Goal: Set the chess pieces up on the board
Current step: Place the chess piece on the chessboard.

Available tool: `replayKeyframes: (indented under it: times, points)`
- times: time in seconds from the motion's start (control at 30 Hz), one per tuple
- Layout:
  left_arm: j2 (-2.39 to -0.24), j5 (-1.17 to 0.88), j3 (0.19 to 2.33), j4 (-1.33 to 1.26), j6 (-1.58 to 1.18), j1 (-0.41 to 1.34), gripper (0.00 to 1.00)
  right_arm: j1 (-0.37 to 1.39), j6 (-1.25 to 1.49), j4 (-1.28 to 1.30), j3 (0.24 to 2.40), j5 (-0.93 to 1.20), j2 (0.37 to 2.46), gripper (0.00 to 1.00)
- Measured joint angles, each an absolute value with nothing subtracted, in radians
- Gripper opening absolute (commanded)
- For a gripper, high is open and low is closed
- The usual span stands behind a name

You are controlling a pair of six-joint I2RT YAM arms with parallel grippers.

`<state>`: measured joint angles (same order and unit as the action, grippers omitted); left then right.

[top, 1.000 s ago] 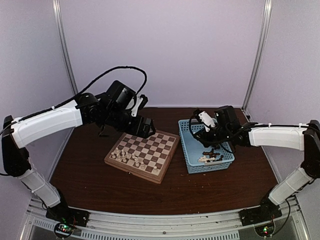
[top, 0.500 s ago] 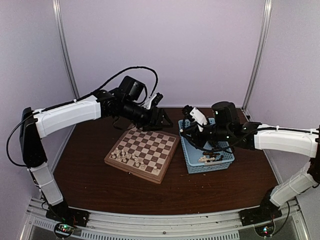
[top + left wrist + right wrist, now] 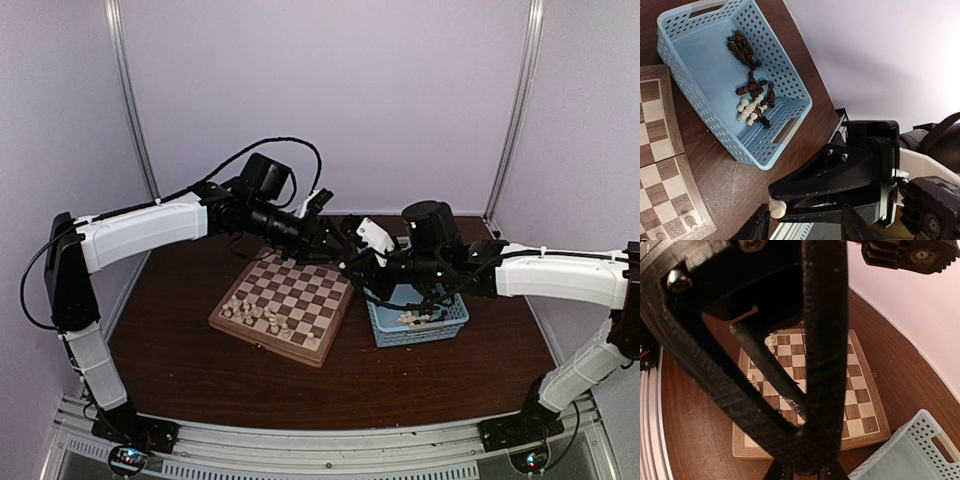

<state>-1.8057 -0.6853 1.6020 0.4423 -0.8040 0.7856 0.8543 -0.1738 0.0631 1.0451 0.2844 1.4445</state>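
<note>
Cream pieces (image 3: 255, 312) are standing along the near-left rows of the board (image 3: 312, 296). Above the board's far-right corner, the right gripper (image 3: 782, 204) is clenching a cream-white piece (image 3: 776, 208) at its tips, only the rounded head showing (its long axis I cannot tell). The left gripper (image 3: 807, 226) is facing it, jaws parted either side, the piece lying nearer one finger. Right of the board, the basket (image 3: 790, 80) is holding the rest, and the board's far squares are lying bare.

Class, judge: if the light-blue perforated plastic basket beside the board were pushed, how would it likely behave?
The light-blue perforated plastic basket probably feels light: thin holed walls, few small chess pieces inside. Pushed, it would likely slide over the brown tabletop, and those lying pieces may roll.
</note>
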Motion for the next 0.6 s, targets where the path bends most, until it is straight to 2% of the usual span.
replayKeyframes:
  times: [0.07, 0.2, 0.27, 0.4, 0.6]
  points:
    - [-1.806, -0.692, 1.602, 0.442, -0.806, 0.786, 0.49, 0.857, -0.173, 0.064, 1.045, 0.279, 1.446, 0.11]
    - [-1.806, -0.697, 1.594, 0.442, -0.808, 0.786, 0.58, 0.858, -0.173, 0.057, 1.045, 0.266, 1.446, 0.11]
    - [-1.806, -0.696, 1.59, 0.442, -0.811, 0.786, 0.59, 0.858, -0.173, 0.056, 1.045, 0.261, 1.444, 0.11]
    - [-1.806, -0.696, 1.579, 0.442, -0.813, 0.786, 0.49, 0.858, -0.173, 0.056, 1.045, 0.253, 1.434, 0.11]
    - [-1.806, -0.704, 1.575, 0.433, -0.824, 0.786, 0.41, 0.858, -0.173, 0.055, 1.045, 0.251, 1.418, 0.12]
